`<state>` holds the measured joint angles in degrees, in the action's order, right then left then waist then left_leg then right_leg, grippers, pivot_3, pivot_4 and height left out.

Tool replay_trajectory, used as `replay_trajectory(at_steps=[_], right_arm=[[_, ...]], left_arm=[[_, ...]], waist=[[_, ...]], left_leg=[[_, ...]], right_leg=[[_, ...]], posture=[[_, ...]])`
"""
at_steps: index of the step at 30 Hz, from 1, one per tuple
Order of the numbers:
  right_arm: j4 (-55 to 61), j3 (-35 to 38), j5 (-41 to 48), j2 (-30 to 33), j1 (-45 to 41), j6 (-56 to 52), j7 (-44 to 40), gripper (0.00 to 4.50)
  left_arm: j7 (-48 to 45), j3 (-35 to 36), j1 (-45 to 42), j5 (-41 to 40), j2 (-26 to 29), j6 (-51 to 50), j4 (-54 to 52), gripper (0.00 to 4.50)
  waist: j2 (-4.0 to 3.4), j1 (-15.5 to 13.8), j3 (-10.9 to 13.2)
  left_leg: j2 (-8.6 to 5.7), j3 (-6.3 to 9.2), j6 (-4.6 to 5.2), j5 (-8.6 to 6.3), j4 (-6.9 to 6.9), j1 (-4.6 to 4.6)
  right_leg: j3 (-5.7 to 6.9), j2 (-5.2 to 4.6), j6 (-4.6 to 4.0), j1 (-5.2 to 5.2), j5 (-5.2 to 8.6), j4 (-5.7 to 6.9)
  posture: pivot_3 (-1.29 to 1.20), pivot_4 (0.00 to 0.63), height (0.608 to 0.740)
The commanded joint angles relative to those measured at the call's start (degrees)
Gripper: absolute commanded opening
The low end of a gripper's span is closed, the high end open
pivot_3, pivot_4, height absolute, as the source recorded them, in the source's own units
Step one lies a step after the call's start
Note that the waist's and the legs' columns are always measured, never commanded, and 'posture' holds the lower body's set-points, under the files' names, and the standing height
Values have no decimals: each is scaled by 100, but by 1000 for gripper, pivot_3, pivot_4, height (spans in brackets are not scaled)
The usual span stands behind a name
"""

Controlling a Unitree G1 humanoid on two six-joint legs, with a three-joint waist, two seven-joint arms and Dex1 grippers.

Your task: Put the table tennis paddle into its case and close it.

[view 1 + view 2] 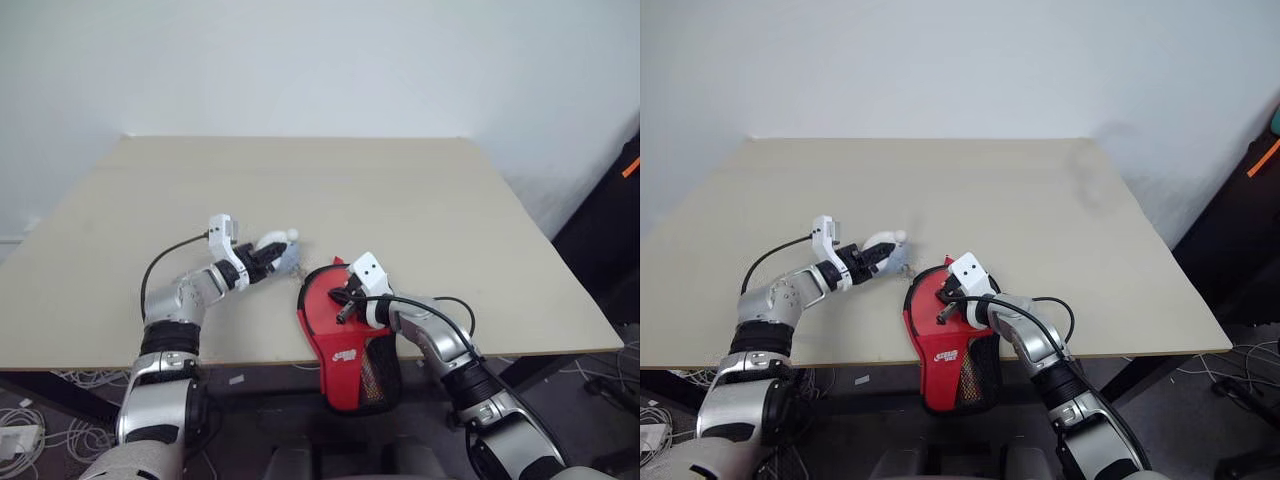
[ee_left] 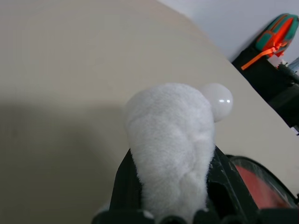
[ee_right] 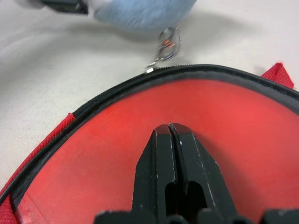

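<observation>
table (image 1: 420, 200): beige; wall (image 1: 300, 60): white; floor: cables (image 1: 70, 380)

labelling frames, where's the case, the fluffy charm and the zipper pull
case (image 1: 345, 352): left eye view, red fabric by the white logo
fluffy charm (image 2: 170, 140): left wrist view, middle of the fluff
zipper pull (image 3: 167, 44): right wrist view, metal clip

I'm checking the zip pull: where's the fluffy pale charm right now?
In the head views the charm sits left of the case, clamped in the left gripper just above the table; its metal ring hangs at the case's zip edge.
</observation>
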<state>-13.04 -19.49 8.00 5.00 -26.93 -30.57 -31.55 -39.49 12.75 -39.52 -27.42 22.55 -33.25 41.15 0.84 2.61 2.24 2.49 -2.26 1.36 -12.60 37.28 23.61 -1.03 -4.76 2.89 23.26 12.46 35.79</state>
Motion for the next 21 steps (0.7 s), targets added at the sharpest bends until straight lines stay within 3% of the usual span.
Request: replay_trajectory(at_steps=[1,21], right_arm=[[-272,-66,-124,49,98,-126,-62,0],[-168,-169,-220,101,140,-156,-392,0]], left_arm=[[44,135,-536,160,46,536,398,546],[346,101,-2617,956,-1078,2271,2896,546]], waist=[[0,0,0],[3,-5,0]], left_leg=[[0,0,0,0,0,0],[-3,4,2,1,5,5]], right_leg=[[0,0,0,0,0,0],[1,1,24,-1,14,0]], posture=[[0,0,740],[0,0,740]])
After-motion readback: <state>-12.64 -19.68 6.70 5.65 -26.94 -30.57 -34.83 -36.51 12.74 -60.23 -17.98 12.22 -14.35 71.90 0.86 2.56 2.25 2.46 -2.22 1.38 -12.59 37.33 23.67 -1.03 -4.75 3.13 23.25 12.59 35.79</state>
